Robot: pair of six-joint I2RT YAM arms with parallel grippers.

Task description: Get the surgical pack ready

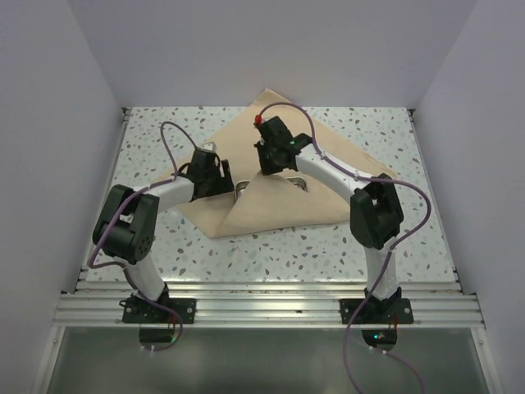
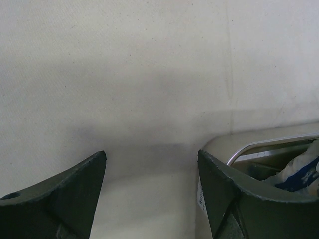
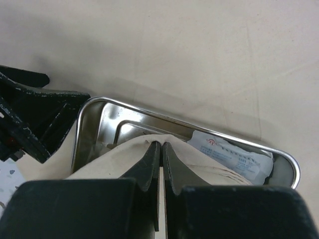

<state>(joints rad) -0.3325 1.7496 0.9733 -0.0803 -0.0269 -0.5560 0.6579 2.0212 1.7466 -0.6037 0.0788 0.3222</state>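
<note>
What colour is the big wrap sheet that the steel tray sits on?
The wrap sheet is plain tan-beige with no pattern, clearest in the top external view.

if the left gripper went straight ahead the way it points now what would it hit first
Most likely the tan wrap sheet, which fills the view ahead of the open left gripper. The steel tray lies off to the right of that line. How far off the sheet is cannot be told.

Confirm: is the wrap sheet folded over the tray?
Partly folded. The right gripper pinches one wrap sheet flap over the near side of the tray; its far rim is uncovered.
</note>
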